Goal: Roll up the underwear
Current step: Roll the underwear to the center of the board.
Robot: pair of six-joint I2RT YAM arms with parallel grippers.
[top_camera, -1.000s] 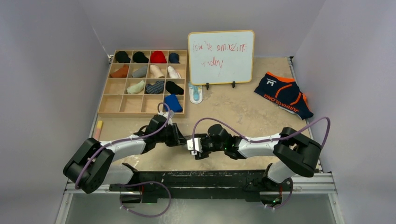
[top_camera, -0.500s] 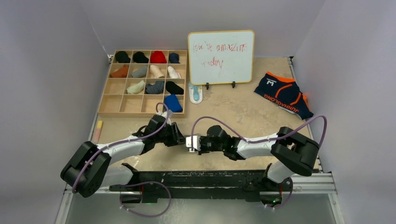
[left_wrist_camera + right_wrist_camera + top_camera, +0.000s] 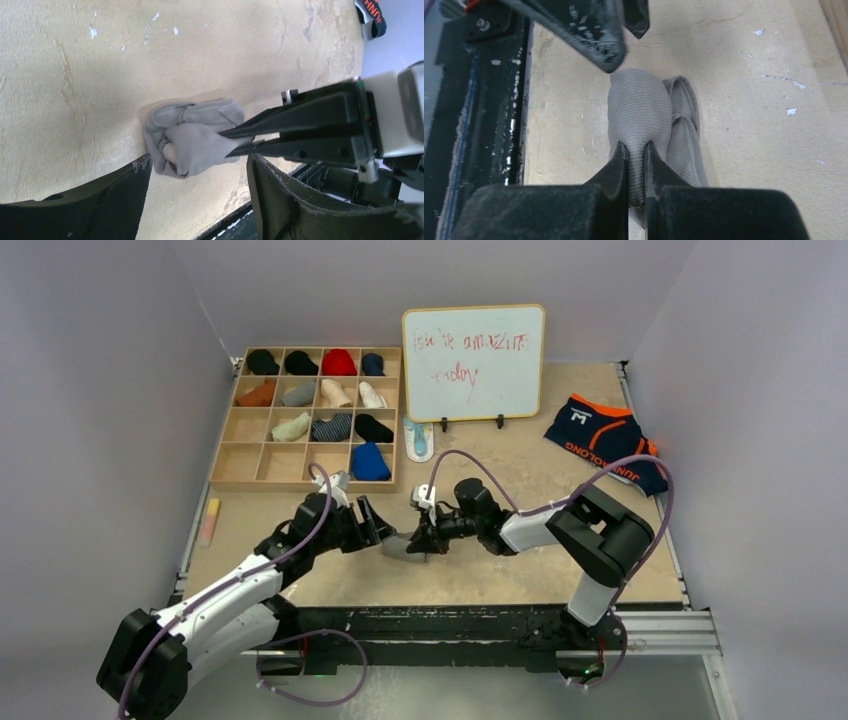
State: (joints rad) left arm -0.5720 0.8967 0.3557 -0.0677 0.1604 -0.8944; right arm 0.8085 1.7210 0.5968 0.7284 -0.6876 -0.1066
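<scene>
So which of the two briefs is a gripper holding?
The grey briefs, bunched up at centre front: the right gripper is shut on a fold of them. The navy briefs, with orange trim, lie untouched far off to the right.

1 grey brief (image 3: 403,545), 1 navy brief (image 3: 605,440)

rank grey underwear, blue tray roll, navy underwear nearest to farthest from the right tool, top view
1. grey underwear, pinched in the right tool
2. blue roll, near right compartment of the tray
3. navy underwear, far right, by the wall
</scene>
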